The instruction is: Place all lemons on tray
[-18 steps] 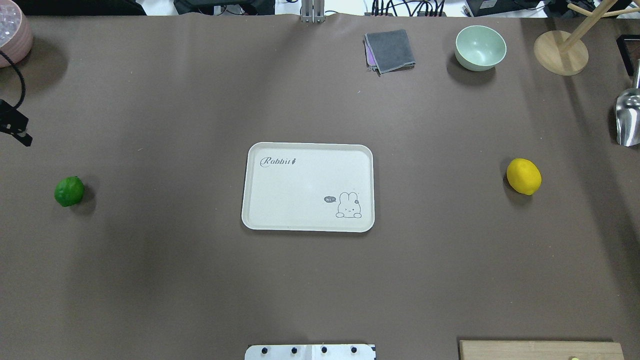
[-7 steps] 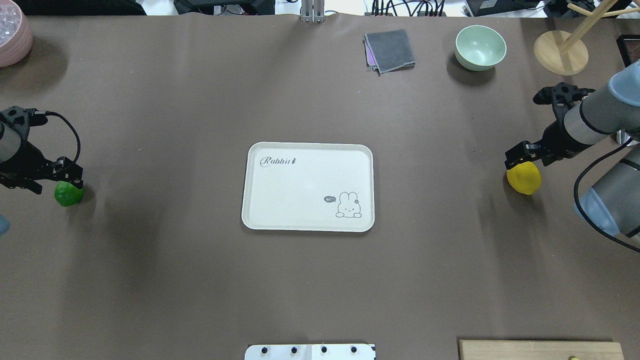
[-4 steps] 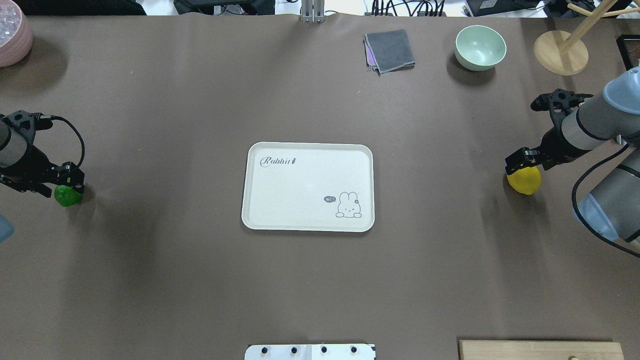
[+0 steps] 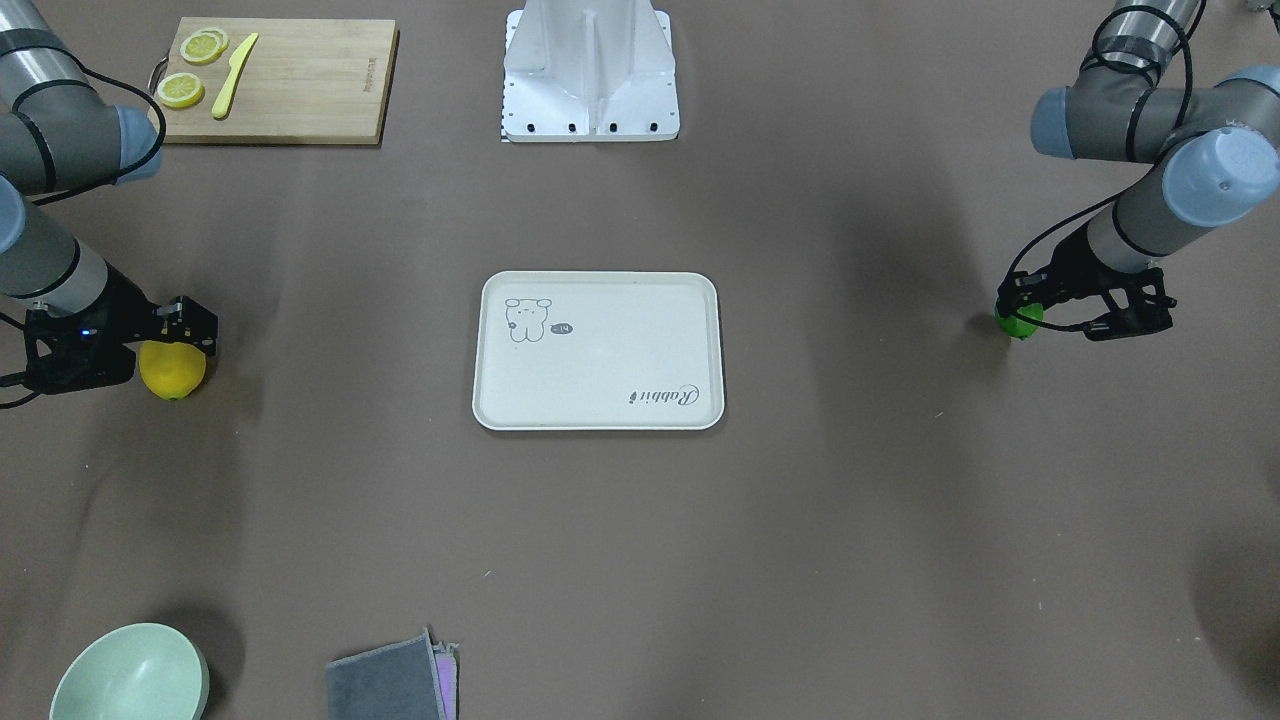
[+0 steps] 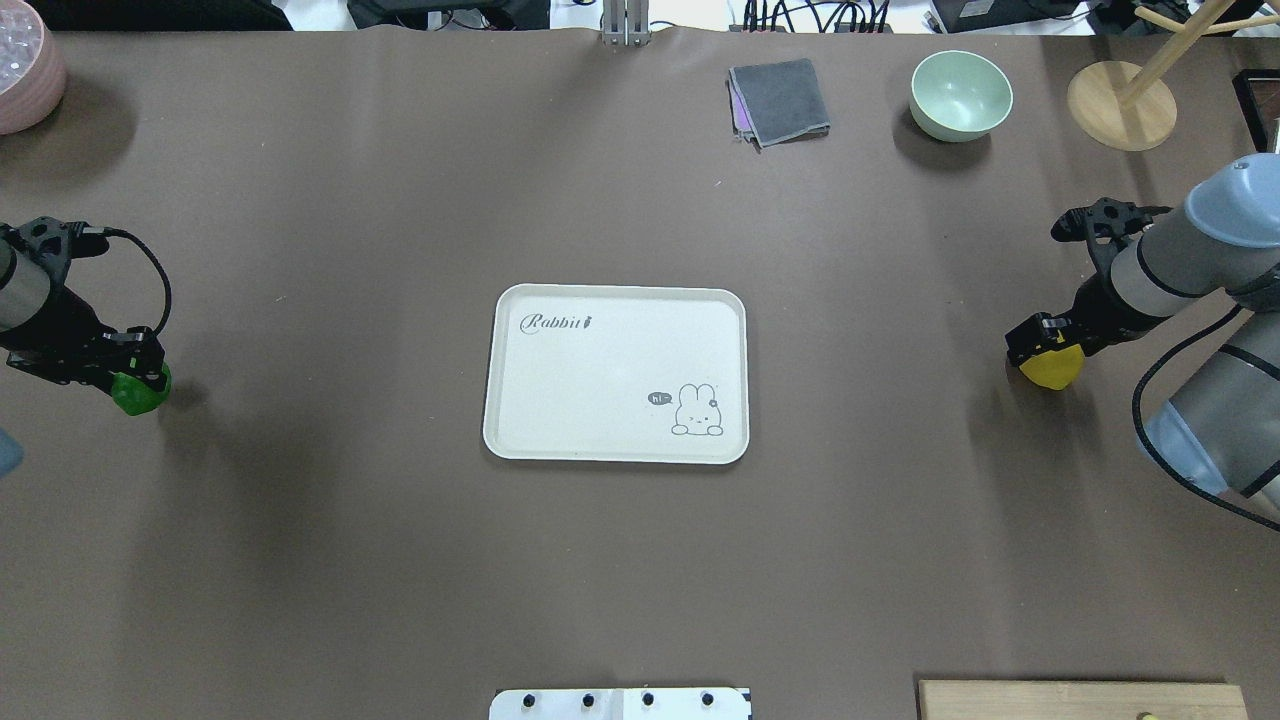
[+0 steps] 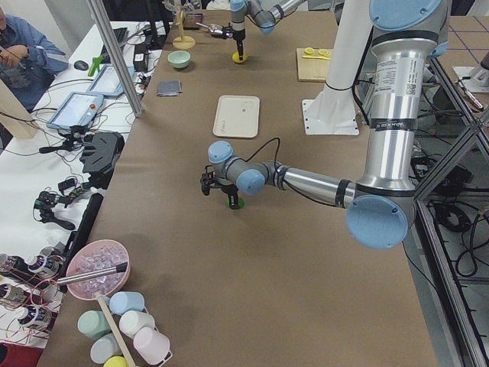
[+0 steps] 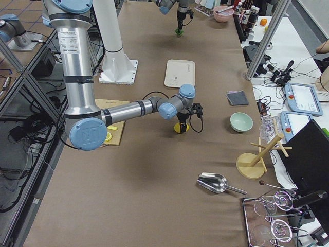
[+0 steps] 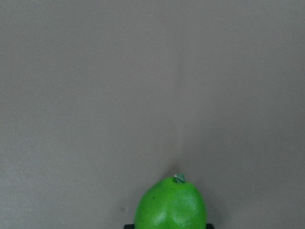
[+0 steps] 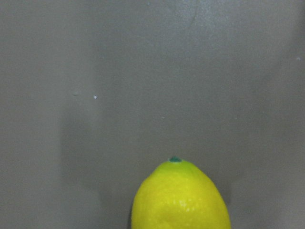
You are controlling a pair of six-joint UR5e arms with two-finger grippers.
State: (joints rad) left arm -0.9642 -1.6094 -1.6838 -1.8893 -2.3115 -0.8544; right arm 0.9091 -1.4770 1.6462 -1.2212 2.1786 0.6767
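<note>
The off-white tray [image 5: 610, 360] lies at the table's middle and has nothing on it; it also shows in the front view [image 4: 600, 360]. The green lemon [image 5: 141, 394] rests on the table at the far left. My left gripper [image 5: 135, 375] is lowered over it, fingers on either side, closed on it. The left wrist view shows the green lemon [image 8: 170, 205] low and centred. The yellow lemon [image 5: 1050, 372] rests at the far right. My right gripper [image 5: 1045, 345] is lowered over it too, but still open. The right wrist view shows the yellow lemon [image 9: 180, 198] close below.
A wooden cutting board [image 4: 290, 80] with lemon slices and a yellow knife lies near the robot base [image 4: 590, 70]. A pale green bowl [image 5: 960, 95], a grey cloth [image 5: 780, 100] and a wooden stand [image 5: 1120, 105] sit along the far edge. A pink bowl [image 5: 25, 70] is far left.
Both arms came in from the sides and lowered their grippers onto the lemons. Each gripper now sits lower around its fruit. The lemons have stayed where they lay.
</note>
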